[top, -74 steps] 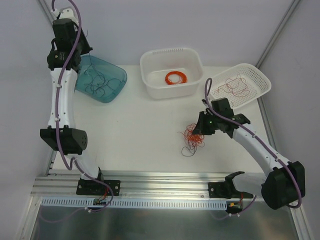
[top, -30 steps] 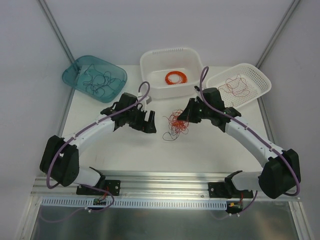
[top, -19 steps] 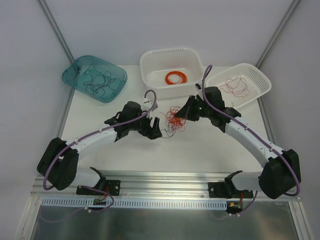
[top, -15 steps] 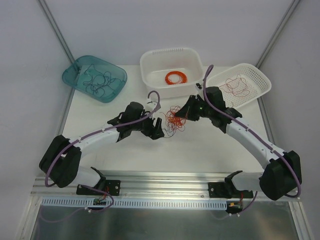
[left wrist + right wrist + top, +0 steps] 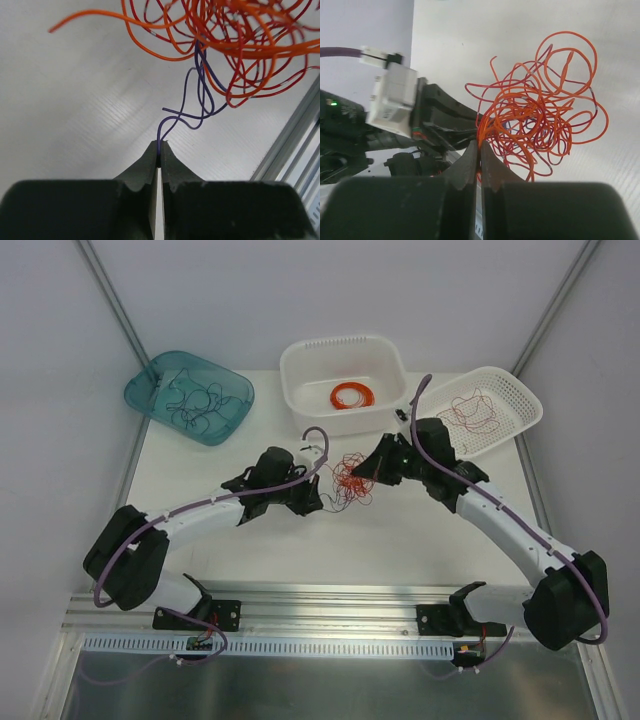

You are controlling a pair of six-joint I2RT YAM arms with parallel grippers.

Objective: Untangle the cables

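A tangled ball of thin orange, dark red and dark purple cables (image 5: 348, 480) hangs above the middle of the table between my two grippers. My left gripper (image 5: 318, 502) is shut on a dark purple cable (image 5: 186, 116) that runs up from its tips (image 5: 159, 145) into the tangle (image 5: 235, 35). From the right, my right gripper (image 5: 370, 468) is shut on orange strands of the same tangle (image 5: 540, 110) at its tips (image 5: 480, 145). The left gripper body (image 5: 425, 120) shows just behind the tangle in the right wrist view.
A teal bin (image 5: 190, 395) with dark wires sits at the back left. At the back centre is a white tub (image 5: 343, 383) holding a neat orange coil (image 5: 351, 395). A white basket (image 5: 480, 410) with red wires stands at the back right. An aluminium rail (image 5: 320, 605) runs along the near edge.
My left arm swung from the teal bin to the tangle, and its gripper closed on a dark purple strand. The right gripper lifted the tangle toward the table's centre.
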